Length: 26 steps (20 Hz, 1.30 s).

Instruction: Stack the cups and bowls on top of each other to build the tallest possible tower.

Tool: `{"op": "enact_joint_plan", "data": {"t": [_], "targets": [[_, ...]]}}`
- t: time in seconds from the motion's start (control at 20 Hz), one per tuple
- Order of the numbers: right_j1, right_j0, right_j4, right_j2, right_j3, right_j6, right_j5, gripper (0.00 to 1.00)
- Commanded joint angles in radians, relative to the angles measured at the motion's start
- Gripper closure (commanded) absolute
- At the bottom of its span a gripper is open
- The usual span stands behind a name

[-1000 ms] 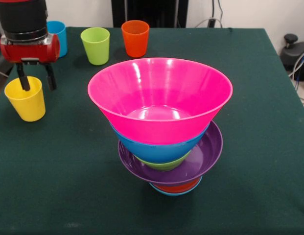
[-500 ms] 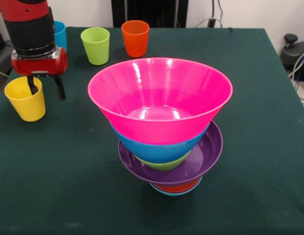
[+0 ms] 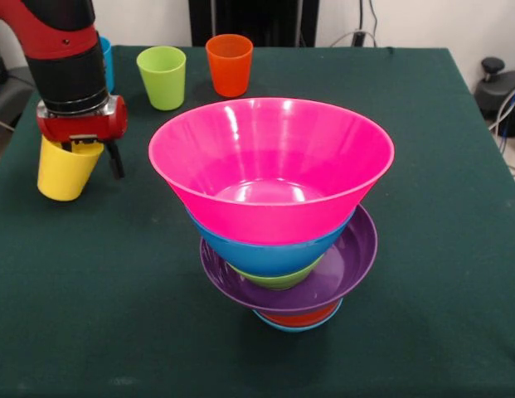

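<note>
The tower stands at the table's middle: the large pink bowl point(image 3: 271, 170) on top, then the deep blue bowl point(image 3: 265, 257), green bowl point(image 3: 278, 280), purple bowl point(image 3: 340, 269), orange bowl point(image 3: 303, 317) and light-blue bowl point(image 3: 282, 325) lowest. My gripper point(image 3: 95, 162) is at the left, open at the rim of the yellow cup point(image 3: 65, 172). The cup is tilted; one finger point(image 3: 116, 162) shows outside its wall. The lime green cup point(image 3: 162, 76) and orange cup point(image 3: 229, 65) stand at the back. The blue cup point(image 3: 107, 62) is mostly hidden behind my arm.
The dark green table cloth point(image 3: 439, 249) ends at the left edge close to the yellow cup. A black device with cables point(image 3: 499, 91) sits off the table at the right.
My gripper has moved right and lower over the yellow cup and is still open. The cup, upright before, now tilts and has shifted slightly right.
</note>
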Motion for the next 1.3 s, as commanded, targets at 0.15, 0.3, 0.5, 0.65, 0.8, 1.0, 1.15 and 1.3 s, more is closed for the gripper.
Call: {"op": "enact_joint_plan", "data": {"t": [0.15,0.3,0.5,0.65,0.8,1.0,1.15,1.3], "targets": [[0.056,0.016,-0.096,0.031,-0.06,-0.159,-0.045,0.0],[0.054,0.017,-0.098,0.033,-0.062,-0.161,-0.038,0.0],[0.051,0.016,-0.1,0.034,-0.06,-0.161,-0.039,0.0],[0.05,0.018,-0.093,0.032,-0.06,-0.155,-0.031,0.0],[0.044,0.021,-0.092,0.03,-0.056,-0.149,-0.03,0.0],[0.038,0.022,-0.088,0.027,-0.048,-0.141,-0.026,0.0],[0.021,0.024,-0.082,0.026,-0.035,-0.137,-0.018,0.0],[-0.012,0.026,-0.068,0.028,-0.015,-0.136,0.007,0.0]]}}
